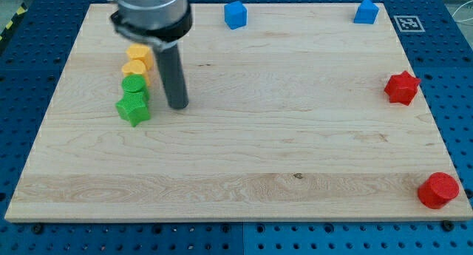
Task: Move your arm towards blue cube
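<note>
The blue cube (236, 15) sits at the view's top edge of the wooden board (244, 137), a little left of centre. My tip (177, 106) rests on the board at the left, well below and to the left of the blue cube. Just left of my tip stands a column of blocks: a yellow block (138, 55), a second yellow block (135, 68), a green round block (134, 85) and a green star block (133, 107).
A second blue block (366, 12) sits at the top right. A red star block (402, 88) lies at the right edge. A red round block (438, 190) lies at the bottom right corner. A blue pegboard surrounds the board.
</note>
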You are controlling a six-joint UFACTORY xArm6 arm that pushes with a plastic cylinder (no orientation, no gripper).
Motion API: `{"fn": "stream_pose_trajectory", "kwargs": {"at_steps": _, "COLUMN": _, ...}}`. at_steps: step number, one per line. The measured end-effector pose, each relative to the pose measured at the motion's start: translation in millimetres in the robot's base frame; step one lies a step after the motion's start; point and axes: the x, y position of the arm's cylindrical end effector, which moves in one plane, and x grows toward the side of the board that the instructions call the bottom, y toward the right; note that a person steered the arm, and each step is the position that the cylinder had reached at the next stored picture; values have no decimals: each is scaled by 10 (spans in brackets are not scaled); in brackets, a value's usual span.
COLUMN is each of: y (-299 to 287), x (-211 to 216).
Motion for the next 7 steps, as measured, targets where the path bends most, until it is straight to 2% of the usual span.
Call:
{"fn": "stream_pose_trajectory", "kwargs": {"at_steps": 1, "y": 94, "x": -306}}
{"fn": "stream_pose_trajectory", "kwargs": {"at_steps": 3, "y": -271, "x": -400}}
{"fn": "stream_pose_trajectory", "kwargs": {"at_steps": 5, "y": -195, "x": -1342}}
{"fn": "stream_pose_trajectory", "kwargs": {"at_steps": 6, "y": -418, "x": -2042}}
{"fn": "stream_pose_trajectory", "kwargs": {"at_steps": 7, "y": -183, "x": -2382}}
